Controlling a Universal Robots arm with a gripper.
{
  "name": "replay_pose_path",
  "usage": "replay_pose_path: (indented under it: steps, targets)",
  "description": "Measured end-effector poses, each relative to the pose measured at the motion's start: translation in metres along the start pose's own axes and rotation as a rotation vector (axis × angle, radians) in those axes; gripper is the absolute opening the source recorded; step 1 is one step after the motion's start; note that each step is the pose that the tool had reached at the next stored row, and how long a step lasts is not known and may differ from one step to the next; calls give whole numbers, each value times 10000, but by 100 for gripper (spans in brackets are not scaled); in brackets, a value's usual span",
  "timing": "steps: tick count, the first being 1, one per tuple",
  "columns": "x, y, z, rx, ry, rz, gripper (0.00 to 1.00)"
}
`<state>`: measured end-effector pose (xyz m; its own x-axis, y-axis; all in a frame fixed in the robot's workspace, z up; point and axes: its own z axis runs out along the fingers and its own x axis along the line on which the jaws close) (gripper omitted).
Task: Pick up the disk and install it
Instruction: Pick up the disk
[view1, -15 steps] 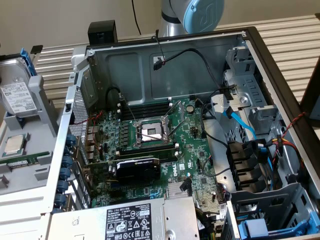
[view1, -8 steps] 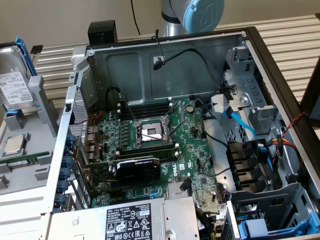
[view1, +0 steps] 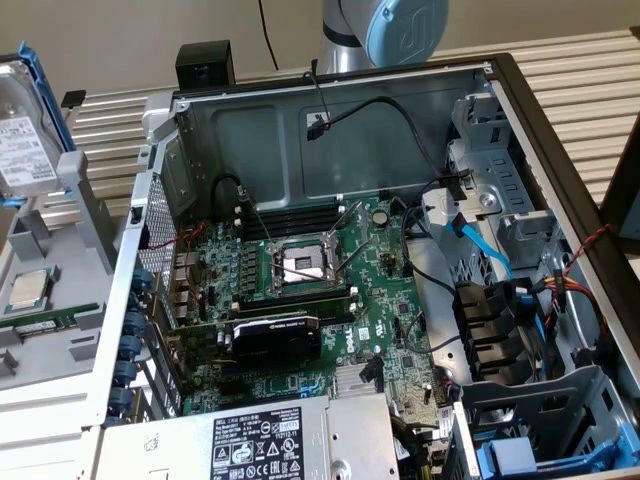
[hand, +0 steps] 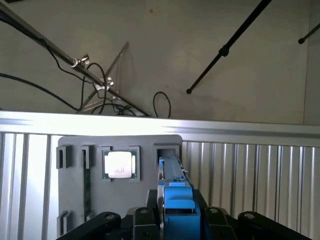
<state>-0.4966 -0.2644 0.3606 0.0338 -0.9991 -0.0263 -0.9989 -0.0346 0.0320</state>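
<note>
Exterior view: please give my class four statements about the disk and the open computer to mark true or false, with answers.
1. The disk stands in the grey rack, outside the computer case. True.
2. The disk's carrier is red. False: it is blue.
3. A black card lies on the rack beside the disk. False: the black graphics card sits on the motherboard inside the case.
4. The processor chip lies on the rack, not in the case. True.
</note>
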Motion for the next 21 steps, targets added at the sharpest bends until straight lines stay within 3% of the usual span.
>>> replay_pose_path:
  steps: [13, 21]
  targets:
    - [-122, -3, -532, 126, 29, -2, 37]
    - [-152, -171, -790, 130, 29, -2, 37]
